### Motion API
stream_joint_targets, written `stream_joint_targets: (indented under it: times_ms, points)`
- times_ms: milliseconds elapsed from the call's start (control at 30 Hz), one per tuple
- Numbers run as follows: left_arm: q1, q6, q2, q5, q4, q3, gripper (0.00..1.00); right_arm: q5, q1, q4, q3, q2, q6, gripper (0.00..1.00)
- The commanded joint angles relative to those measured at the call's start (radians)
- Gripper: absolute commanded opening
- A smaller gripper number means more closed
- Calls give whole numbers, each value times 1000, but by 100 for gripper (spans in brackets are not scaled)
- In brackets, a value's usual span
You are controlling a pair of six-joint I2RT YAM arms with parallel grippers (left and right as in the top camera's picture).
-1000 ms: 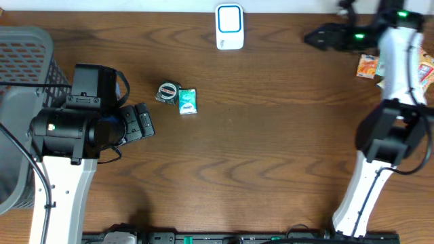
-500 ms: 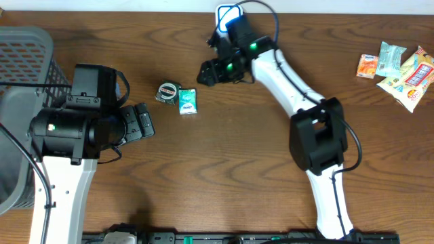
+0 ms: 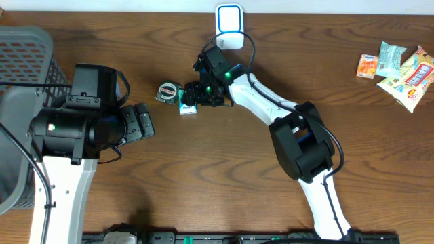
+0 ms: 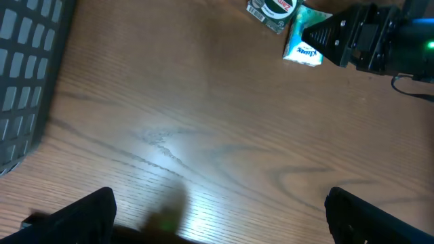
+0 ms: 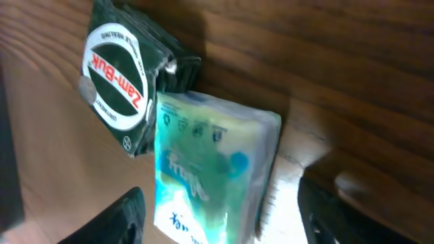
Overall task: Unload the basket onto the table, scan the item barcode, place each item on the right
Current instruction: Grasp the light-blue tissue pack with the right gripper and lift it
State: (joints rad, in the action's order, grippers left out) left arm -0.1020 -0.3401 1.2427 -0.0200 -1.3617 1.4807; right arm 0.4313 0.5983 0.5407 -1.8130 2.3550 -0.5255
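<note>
The item, a teal and white Kleenex tissue pack (image 3: 187, 103) (image 5: 210, 163) (image 4: 303, 45), lies flat on the brown table beside a green Zam-Buk tin (image 3: 167, 92) (image 5: 119, 85). My right gripper (image 3: 194, 96) (image 5: 217, 217) hangs low over the pack. Its jaws straddle the pack's two long sides, with a small gap showing on each side. My left gripper (image 3: 144, 122) (image 4: 217, 217) stays wide open over bare wood, to the left of the tin. The white and blue barcode scanner (image 3: 230, 27) stands at the table's far edge. No barcode shows on the pack.
A grey mesh basket (image 3: 27, 61) (image 4: 27, 68) fills the left end of the table. Several snack packets (image 3: 397, 64) lie at the far right. The tin touches the pack's left corner.
My right arm swept from the far right across the table, passed in front of the scanner, and came down over the tissue pack with its jaws narrowing. The left arm has not moved.
</note>
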Motion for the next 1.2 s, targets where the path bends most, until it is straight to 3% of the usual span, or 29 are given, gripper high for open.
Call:
stream_joint_targets:
  times_ms: [0,67,167,333,367,400,433,467,500,700,933,1100,1167]
  points:
    - [0,-2,-1,3,-3,4,97,-11,9,-16,34,-13,-32,58]
    - [0,-2,-1,3,-3,4,98,-12,9,-29,37,-13,-31,47]
    - [0,-2,-1,3,-3,4,98,-11,11,-45,37,-13,-33,42]
    - [0,-2,-1,3,-3,4,98,-41,33,-59,42,-11,-35,44]
    - [0,-2,-1,3,-3,4,97,-49,36,-59,42,-11,-35,39]
    - [0,-2,-1,3,-3,4,98,-53,40,-60,42,-7,-35,26]
    - [0,-2,-1,3,-3,4,98,-57,40,-57,42,-6,-35,19]
    - [0,-2,-1,3,-3,4,98,-68,40,-45,42,-6,-34,3]
    - [0,-2,-1,3,-3,4,98,-66,37,-42,42,-6,-24,1]
    - [0,-2,-1,3,-3,4,98,62,-44,-2,41,-30,100,1]
    - [0,-2,-1,3,-3,4,98,138,-252,215,41,-198,334,1]
    - [0,-2,-1,3,-3,4,98,372,-370,320,41,-274,687,1]
    - [0,-2,-1,3,-3,4,98,484,-418,342,42,-275,725,1]
